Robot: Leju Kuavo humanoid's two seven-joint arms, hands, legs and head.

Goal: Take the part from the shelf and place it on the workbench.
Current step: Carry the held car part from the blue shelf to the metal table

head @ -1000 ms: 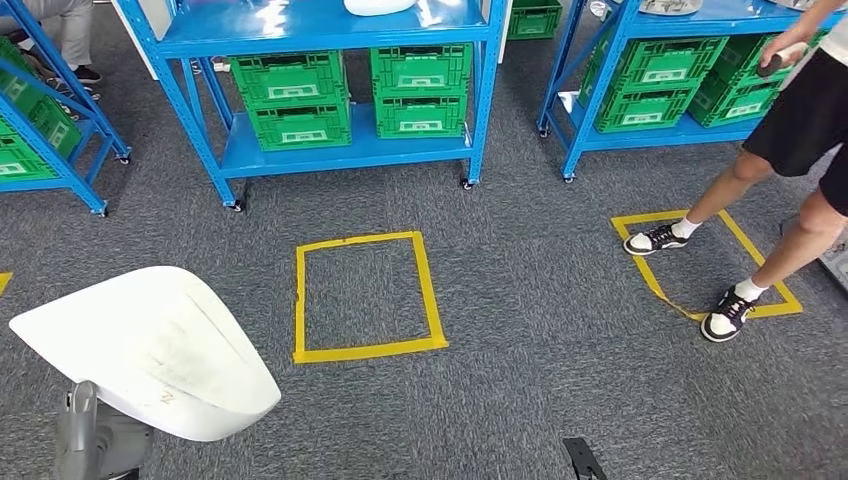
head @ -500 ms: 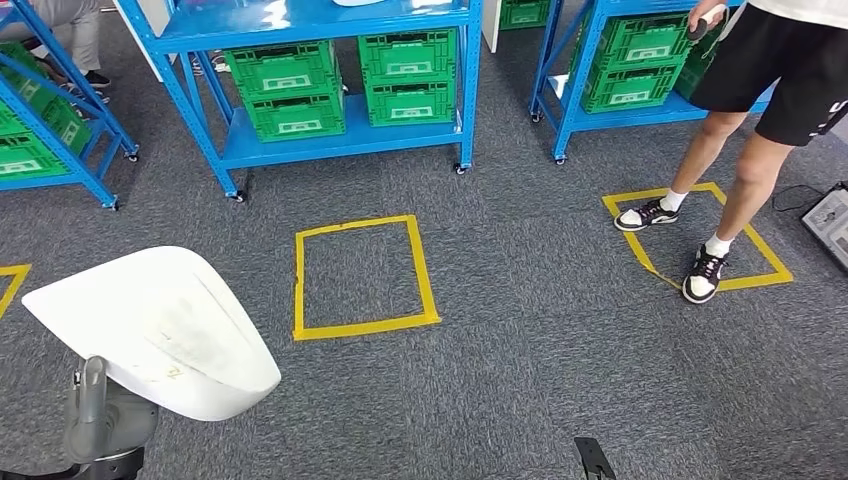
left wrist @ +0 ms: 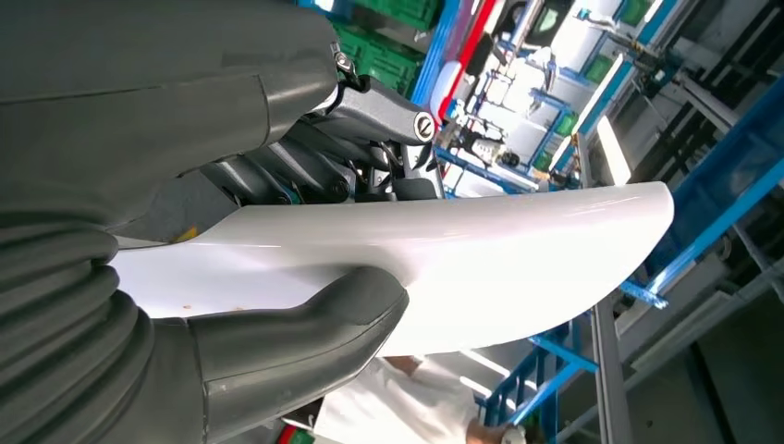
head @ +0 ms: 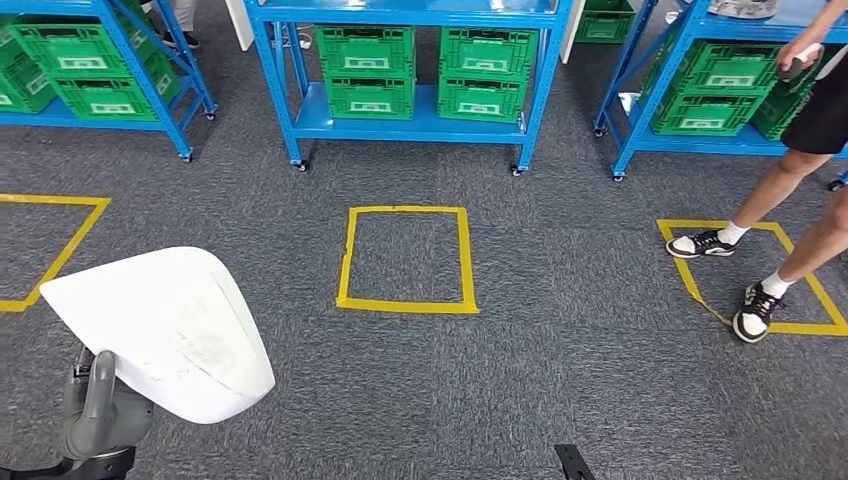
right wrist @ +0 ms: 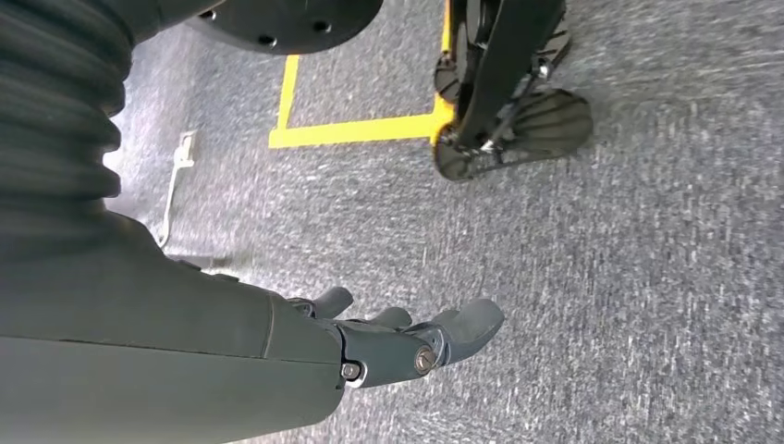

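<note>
White glossy curved plastic shell part (head: 165, 330), lower left of frame, pinched at its edge by my left hand (left wrist: 268, 213); looks light, stiff, slippery. My right hand (right wrist: 407, 342) hangs empty, fingers loosely apart.

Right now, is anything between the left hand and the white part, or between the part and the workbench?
Nothing is between them: the left hand already holds the part. No workbench is in view, so that path cannot be judged. Ahead lie grey carpet, shelves and a person.
</note>
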